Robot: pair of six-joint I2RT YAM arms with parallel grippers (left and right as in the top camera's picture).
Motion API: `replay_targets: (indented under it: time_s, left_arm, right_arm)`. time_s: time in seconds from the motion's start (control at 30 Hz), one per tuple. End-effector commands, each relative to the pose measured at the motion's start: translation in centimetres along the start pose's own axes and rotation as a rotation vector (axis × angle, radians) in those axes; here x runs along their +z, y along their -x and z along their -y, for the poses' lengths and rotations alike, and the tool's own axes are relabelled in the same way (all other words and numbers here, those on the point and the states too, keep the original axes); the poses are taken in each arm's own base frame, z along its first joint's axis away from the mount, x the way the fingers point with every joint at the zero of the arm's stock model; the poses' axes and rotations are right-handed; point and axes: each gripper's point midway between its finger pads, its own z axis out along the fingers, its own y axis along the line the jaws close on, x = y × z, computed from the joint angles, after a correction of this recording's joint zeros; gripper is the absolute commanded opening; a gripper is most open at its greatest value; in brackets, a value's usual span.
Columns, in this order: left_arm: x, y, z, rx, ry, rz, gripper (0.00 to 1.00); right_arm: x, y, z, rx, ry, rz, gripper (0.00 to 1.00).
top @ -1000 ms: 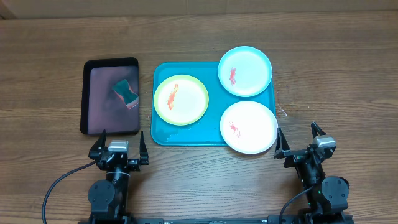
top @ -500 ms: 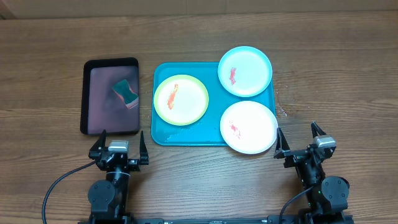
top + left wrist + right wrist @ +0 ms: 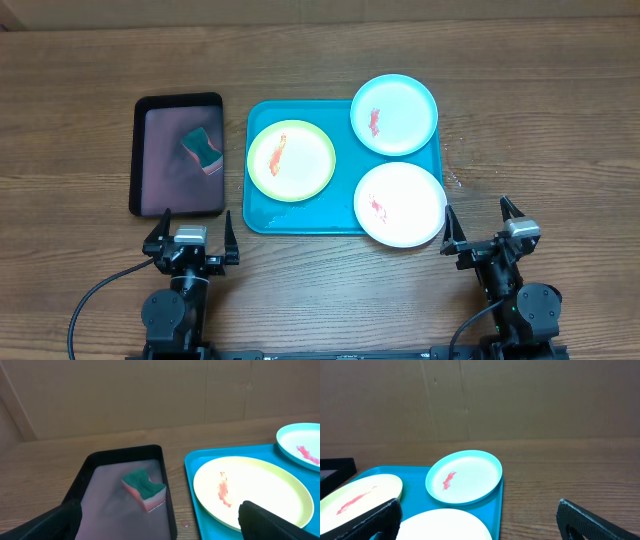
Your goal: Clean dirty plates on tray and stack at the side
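Observation:
The turquoise tray lies mid-table and holds three plates, each with a red-orange smear. The yellow-green rimmed plate is at its left, also in the left wrist view. The light blue plate is at the back right, also in the right wrist view. The white plate is at the front right, overhanging the rim. My left gripper is open and empty near the front edge, below the black tray. My right gripper is open and empty, front right of the white plate.
A smaller black tray with a pinkish-brown inside lies left of the turquoise tray and holds a green and pink sponge, seen also in the left wrist view. A cardboard wall stands behind the table.

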Motion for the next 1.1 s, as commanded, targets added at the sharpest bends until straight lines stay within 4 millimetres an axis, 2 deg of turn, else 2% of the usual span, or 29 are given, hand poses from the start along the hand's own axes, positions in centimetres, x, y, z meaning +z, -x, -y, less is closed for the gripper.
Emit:
replay_targets:
  time_s: [0.0,0.13,0.23,0.3,0.4,0.5,0.6,0.8,0.93,1.07]
  left_arm:
    - [0.0,0.1,0.1,-0.017,-0.008,0.011,1.00]
    - [0.0,0.1,0.3,-0.019,-0.018,0.012,1.00]
    - [-0.1,0.5,1.5,-0.119,-0.090,0.025,1.00]
    - [-0.3,1.2,2.9,-0.188,-0.178,0.044,1.00]
    - [-1.4,2.1,6.3,-0.280,-0.391,0.048,1.00]
    - [-2.2,3.1,7.5,-0.319,-0.479,0.049,1.00]
    - [-2.9,5.9,7.3,-0.315,-0.478,0.107,1.00]
    - [-5.0,13.1,5.1,-0.201,-0.356,0.202,1.00]
    - [-5.5,16.2,5.5,-0.196,-0.387,0.160,1.00]
    - [-4.4,18.7,6.5,-0.193,-0.417,0.102,1.00]
  right_arm:
    - [0.0,-0.1,0.0,-0.008,0.000,0.008,1.00]
    - [0.0,-0.1,0.0,-0.008,0.000,0.008,1.00]
    - [0.0,0.0,0.0,-0.008,0.000,0.009,1.00]
    - [0.0,0.0,0.0,-0.008,0.000,0.011,1.00]
    - [0.0,0.0,-0.3,-0.003,0.021,0.010,1.00]
    - [0.0,0.2,-1.1,-0.002,0.066,0.017,1.00]
    - [-0.1,0.6,-1.6,-0.003,0.093,0.032,1.00]
    - [-0.5,2.4,-2.3,-0.004,0.126,0.070,1.00]
    - [-1.0,4.6,-2.6,-0.008,0.136,0.110,1.00]
    - [-1.5,6.3,-2.8,-0.008,0.136,0.111,1.00]
